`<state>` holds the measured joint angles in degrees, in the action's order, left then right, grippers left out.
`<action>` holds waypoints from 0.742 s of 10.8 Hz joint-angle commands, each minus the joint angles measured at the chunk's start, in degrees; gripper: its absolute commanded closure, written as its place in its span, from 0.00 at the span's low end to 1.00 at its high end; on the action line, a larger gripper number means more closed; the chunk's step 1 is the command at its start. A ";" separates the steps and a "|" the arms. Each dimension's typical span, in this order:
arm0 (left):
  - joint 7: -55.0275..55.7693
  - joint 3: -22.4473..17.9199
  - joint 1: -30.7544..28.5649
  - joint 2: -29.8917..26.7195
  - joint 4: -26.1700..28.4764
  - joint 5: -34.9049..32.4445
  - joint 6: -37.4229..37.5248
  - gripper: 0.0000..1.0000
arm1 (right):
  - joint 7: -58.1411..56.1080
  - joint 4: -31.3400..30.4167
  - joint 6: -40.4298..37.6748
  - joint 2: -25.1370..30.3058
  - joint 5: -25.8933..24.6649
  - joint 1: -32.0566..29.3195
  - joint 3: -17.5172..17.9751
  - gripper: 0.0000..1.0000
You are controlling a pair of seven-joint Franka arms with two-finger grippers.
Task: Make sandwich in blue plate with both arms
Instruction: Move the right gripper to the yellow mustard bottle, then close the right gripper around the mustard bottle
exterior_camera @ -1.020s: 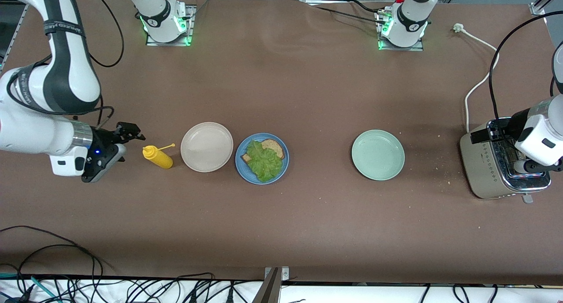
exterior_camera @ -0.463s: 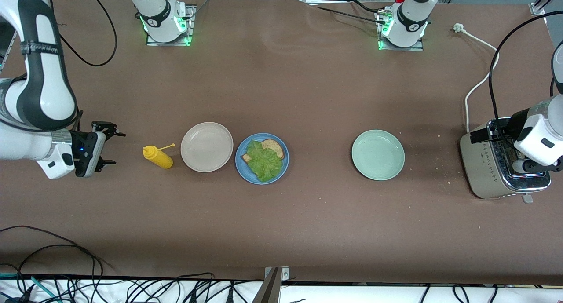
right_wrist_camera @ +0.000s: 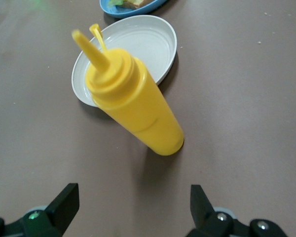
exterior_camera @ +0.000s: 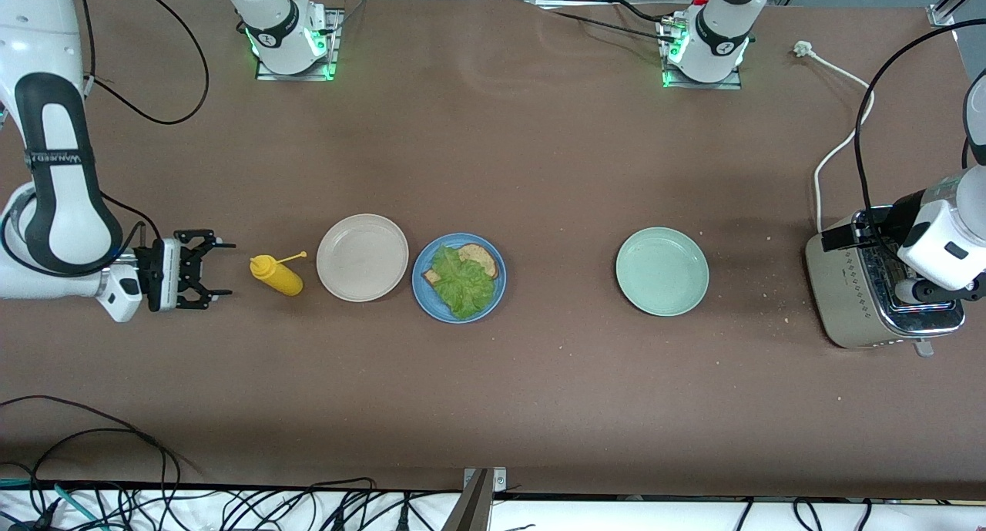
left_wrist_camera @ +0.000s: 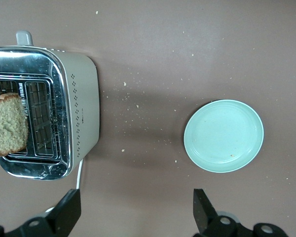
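The blue plate [exterior_camera: 459, 277] lies mid-table with one brown bread slice [exterior_camera: 479, 258] and a ruffled lettuce leaf [exterior_camera: 463, 283] on top of it. A second bread slice [left_wrist_camera: 7, 131] stands in a slot of the toaster [left_wrist_camera: 54, 106]. My left gripper [left_wrist_camera: 135, 215] hangs open and empty in the air by the toaster [exterior_camera: 863, 292]. Low over the table at the right arm's end, my right gripper [exterior_camera: 219, 269] is open and points steeply down. It faces a yellow squeeze bottle [exterior_camera: 277, 276] a short way off. The bottle [right_wrist_camera: 138, 111] is upright, ahead of the open right gripper [right_wrist_camera: 133, 210].
A beige-white plate [exterior_camera: 362, 257] lies between the bottle and the blue plate. A pale mint-green plate [exterior_camera: 662, 271] lies toward the left arm's end. The toaster's white cord [exterior_camera: 836, 146] runs toward the robots' bases. Crumbs dot the table by the toaster.
The right arm has swung round and its gripper has turned, dropped lower and now points straight at the yellow bottle. The left arm has not moved.
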<state>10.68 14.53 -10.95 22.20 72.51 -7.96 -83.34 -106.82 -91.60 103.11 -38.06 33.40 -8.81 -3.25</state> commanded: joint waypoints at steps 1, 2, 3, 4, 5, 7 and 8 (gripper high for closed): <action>-1.28 0.06 0.14 -0.66 0.79 0.22 -0.34 0.00 | -9.00 1.69 -0.46 -5.35 6.22 -1.03 0.97 0.00; -0.84 0.06 0.40 -0.66 0.71 0.05 -0.34 0.00 | -9.54 1.52 -0.46 -5.97 8.15 -0.95 2.10 0.00; -1.19 0.06 0.31 -0.66 0.70 0.13 -0.34 0.00 | -10.07 1.52 0.06 -7.28 8.60 -0.94 3.07 0.00; -1.28 0.06 0.22 -0.66 0.79 0.22 -0.34 0.00 | -10.42 1.52 0.50 -8.60 10.26 -0.94 3.69 0.00; -1.19 0.06 0.31 -0.66 0.79 0.13 -0.34 0.00 | -11.73 1.52 0.68 -10.27 12.89 -0.86 3.95 0.00; -1.28 0.06 0.31 -0.66 0.97 0.13 -0.25 0.00 | -13.32 1.52 2.08 -11.42 13.97 -0.77 4.83 0.00; -1.28 0.06 0.31 -0.66 1.23 0.13 -0.25 0.00 | -13.33 1.52 2.26 -11.43 14.06 -0.77 5.01 0.08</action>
<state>10.68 14.67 -10.69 22.24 72.56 -7.95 -83.33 -118.74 -91.30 104.94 -48.36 46.07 -8.97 0.63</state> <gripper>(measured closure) 0.000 0.000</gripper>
